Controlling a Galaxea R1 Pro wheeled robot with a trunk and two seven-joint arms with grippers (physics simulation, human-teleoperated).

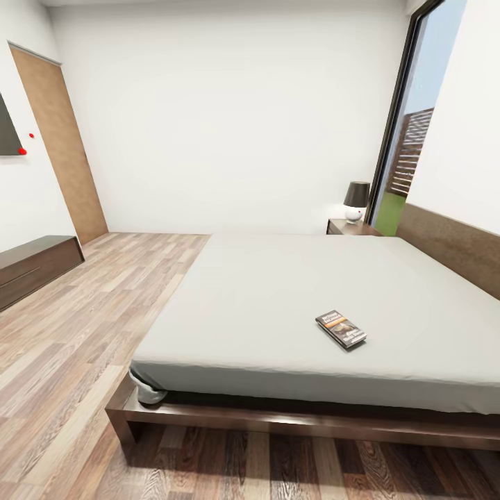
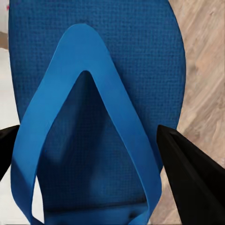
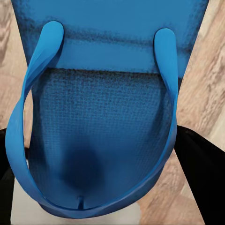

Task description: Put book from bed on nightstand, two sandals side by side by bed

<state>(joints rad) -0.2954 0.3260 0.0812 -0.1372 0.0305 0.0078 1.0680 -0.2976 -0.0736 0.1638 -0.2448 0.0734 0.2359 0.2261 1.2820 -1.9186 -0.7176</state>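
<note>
The book, a thin dark paperback, lies flat on the pale grey mattress of the bed, toward its near right side. A dark nightstand stands at the bed's far corner by the headboard. In the left wrist view a bright blue sandal with a blue V-strap sits between the black fingers of my left gripper, which is shut on it. In the right wrist view a second blue sandal is held the same way in my right gripper. Wood floor shows behind both sandals.
A lamp stands on the nightstand. A long low brown cabinet lines the left wall, with a wooden door beyond it. A tall window is at the far right. Wood floor runs along the bed's left side and foot.
</note>
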